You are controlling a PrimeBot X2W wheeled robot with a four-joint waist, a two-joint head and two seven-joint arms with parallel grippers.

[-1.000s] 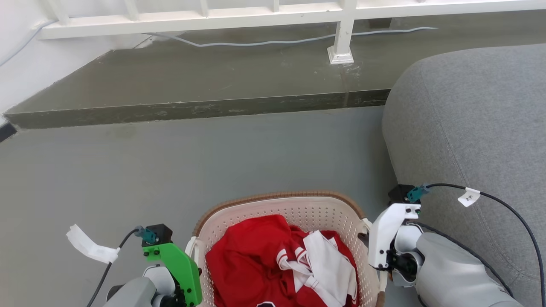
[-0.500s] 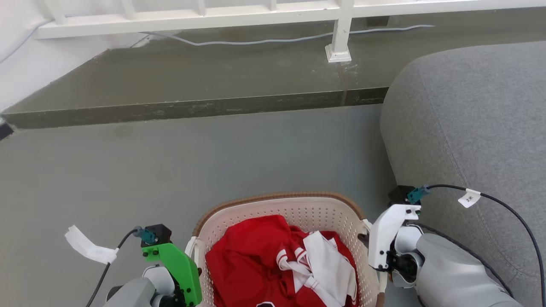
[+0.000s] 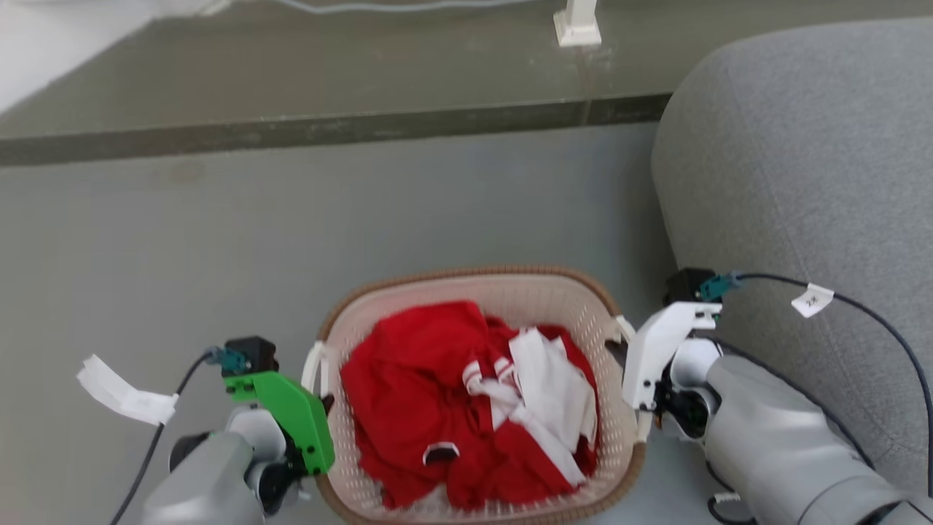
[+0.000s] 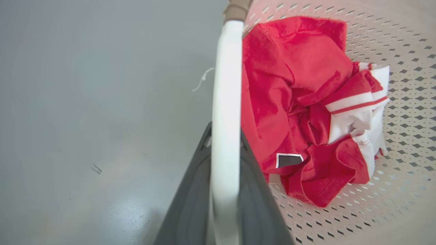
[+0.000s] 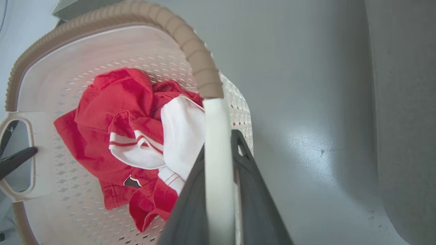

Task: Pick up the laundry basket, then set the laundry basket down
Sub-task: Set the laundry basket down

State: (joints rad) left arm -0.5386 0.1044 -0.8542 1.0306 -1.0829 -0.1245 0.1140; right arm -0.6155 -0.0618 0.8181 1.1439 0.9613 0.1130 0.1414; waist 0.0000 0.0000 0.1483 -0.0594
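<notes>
My left hand (image 4: 224,134) is clenched on the left handle (image 4: 224,85) of the basket (image 3: 466,274), one dark finger on each side of the white bar; my right hand (image 5: 219,141) grasps the right handle (image 5: 215,119) the same way; I take both sides so the load is level and the red and white clothes (image 3: 430,364) lie heaped inside. The basket is low in the head view, between my forearms, over grey floor (image 3: 291,219); a grey sofa (image 3: 802,146) is near its right side, with my right forearm in the gap. Both handles stand up from the brown rim, which suggests they bear weight; I cannot tell whether the base is off the floor. I judge this to be the carry between lifting and setting down; the open floor ahead offers room; tilting, or brushing the sofa, is the risk.
</notes>
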